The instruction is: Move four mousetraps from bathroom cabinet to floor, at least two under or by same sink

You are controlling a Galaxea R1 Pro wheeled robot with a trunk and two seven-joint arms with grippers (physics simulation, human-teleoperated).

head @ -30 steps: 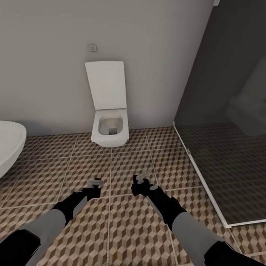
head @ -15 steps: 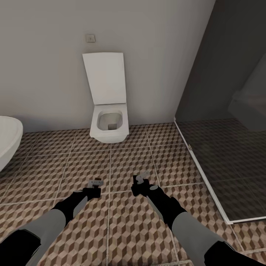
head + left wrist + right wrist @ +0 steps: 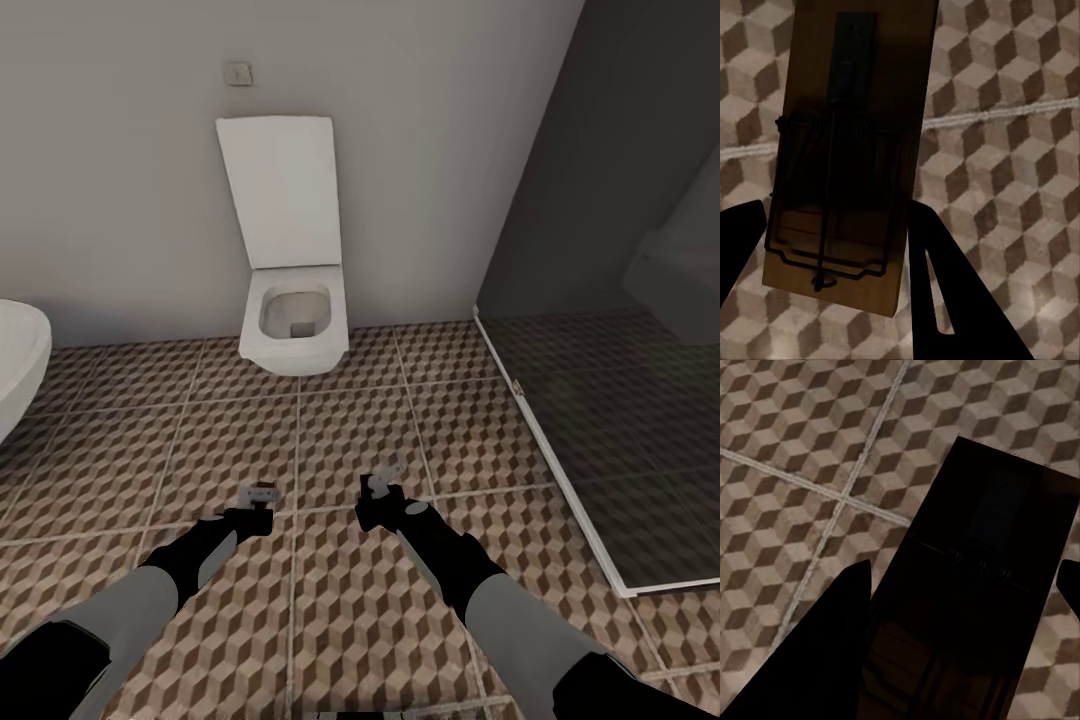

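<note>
The left gripper point(image 3: 258, 497) is pinched on a mousetrap point(image 3: 844, 157), its two dark fingers point(image 3: 945, 300) pressed against the long sides of the wooden board, whose wire spring and bar face the wrist camera. The right gripper point(image 3: 383, 482) likewise clamps a second trap point(image 3: 967, 607), a board that looks almost black in shadow between its fingers point(image 3: 817, 660). In the head view both traps are small shapes at the arm tips, the left trap point(image 3: 261, 493) and the right trap point(image 3: 384, 481) held side by side, well apart, above the cube-patterned floor point(image 3: 350, 620). Beyond them, a white toilet point(image 3: 294, 320) hangs on the far wall with its lid up. A white rounded rim point(image 3: 18, 365) shows at the far left edge, and a dark glass shower partition point(image 3: 600, 420) stands to the right.
</note>
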